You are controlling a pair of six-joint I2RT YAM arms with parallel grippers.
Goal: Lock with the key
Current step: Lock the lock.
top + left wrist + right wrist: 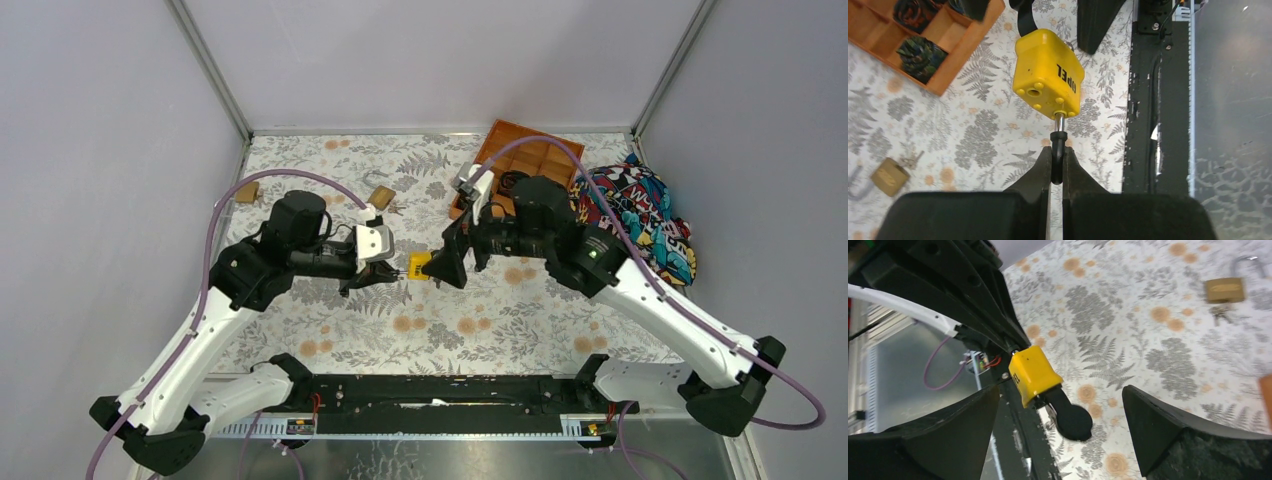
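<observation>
While the yellow padlock hangs in the air between the two arms, clear of the flowered table, the key is already seated in the keyhole on its underside: metal shaft in, black head out. The left gripper is clamped tight on that black head, fingers pressed together, and as far as I can see the key is the only thing carrying the lock. Across from it the right gripper is spread wide, one finger either side of the lock's black shackle end, touching nothing that I can make out.

So, the score: key picked up, key inserted. That part looks done. What's left, I'd judge, is the business end. The right fingers need to close on the body or the shackle to steady it, the shackle has to be pushed home, and the left wrist must turn the key. Is the shackle seated in the body? Can't tell from here, because that end is cut off or edge-on in each view.

Off to the side, a brass padlock with its own keys lies on the table, well apart. A wooden tray sits at the far edge. Neither is in play.
</observation>
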